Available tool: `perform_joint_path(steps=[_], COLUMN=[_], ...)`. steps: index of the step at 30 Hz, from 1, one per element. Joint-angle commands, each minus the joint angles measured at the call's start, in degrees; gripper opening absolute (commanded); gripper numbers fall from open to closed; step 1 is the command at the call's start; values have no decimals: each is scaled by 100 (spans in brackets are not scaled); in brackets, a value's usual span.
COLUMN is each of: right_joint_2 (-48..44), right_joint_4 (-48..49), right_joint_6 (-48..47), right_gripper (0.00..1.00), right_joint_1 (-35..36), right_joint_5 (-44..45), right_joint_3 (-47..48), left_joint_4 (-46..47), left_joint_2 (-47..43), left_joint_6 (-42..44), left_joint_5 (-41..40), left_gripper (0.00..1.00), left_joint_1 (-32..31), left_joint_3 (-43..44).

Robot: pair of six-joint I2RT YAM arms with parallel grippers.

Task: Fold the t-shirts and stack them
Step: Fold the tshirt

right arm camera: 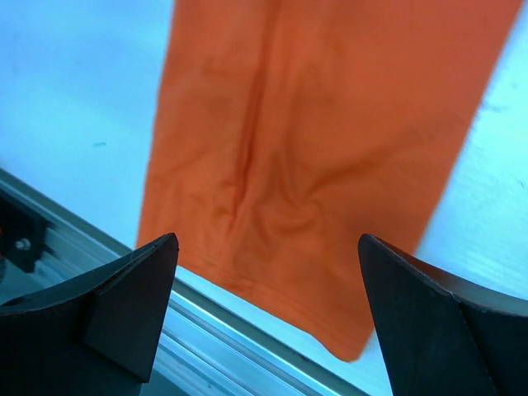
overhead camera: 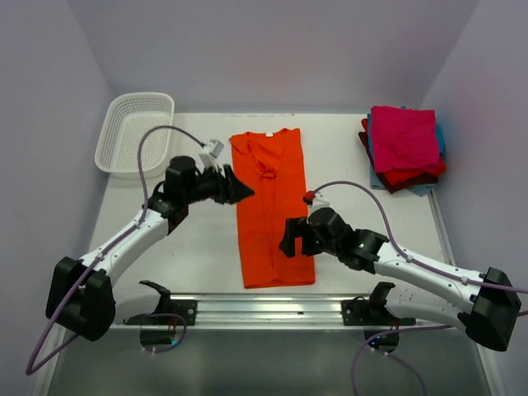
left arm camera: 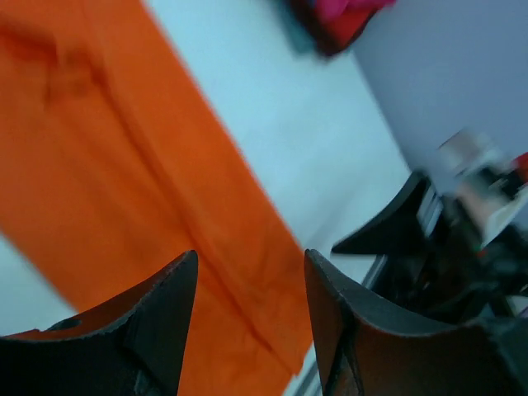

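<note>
The orange t-shirt (overhead camera: 271, 206) lies flat in the middle of the table, folded lengthwise into a long strip, collar at the far end. My left gripper (overhead camera: 245, 190) is open and empty at the strip's left edge, near its upper half. In the left wrist view the left gripper (left arm camera: 250, 272) hovers over the orange t-shirt (left arm camera: 124, 181). My right gripper (overhead camera: 290, 239) is open and empty over the strip's lower right part. In the right wrist view the right gripper (right arm camera: 268, 256) stands wide open above the orange t-shirt's (right arm camera: 313, 148) hem. A stack of folded t-shirts (overhead camera: 404, 148), magenta on top, sits at the back right.
A white lattice basket (overhead camera: 134, 134) stands at the back left. A metal rail (overhead camera: 264, 307) runs along the near edge, just below the shirt's hem; it also shows in the right wrist view (right arm camera: 206, 330). The right arm (left arm camera: 445, 247) shows in the left wrist view.
</note>
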Motion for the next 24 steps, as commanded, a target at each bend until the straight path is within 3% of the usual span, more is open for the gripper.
perform_joint_path(steps=[1, 4, 13, 24], right_joint_2=[-419, -859, -1694, -1423], right_joint_4=[-338, -514, -1165, -488], right_joint_6=[203, 572, 1249, 2041], right_gripper=[93, 78, 80, 68], right_joint_1=[-117, -336, -399, -399], right_joint_5=[223, -30, -401, -1271], right_joint_3=[-351, -721, -1274, -2172], left_joint_4=[-742, -337, -432, -1531], left_joint_2=[-380, -883, -1473, -1000], left_joint_6=[-542, -1142, -2171, -2910], left_joint_5=[-204, -133, -370, -1266], left_gripper=[59, 65, 71, 71], left_joint_1=[-463, -956, -1844, -3048], left_joint_3=[-1349, -2265, -3207, -3374])
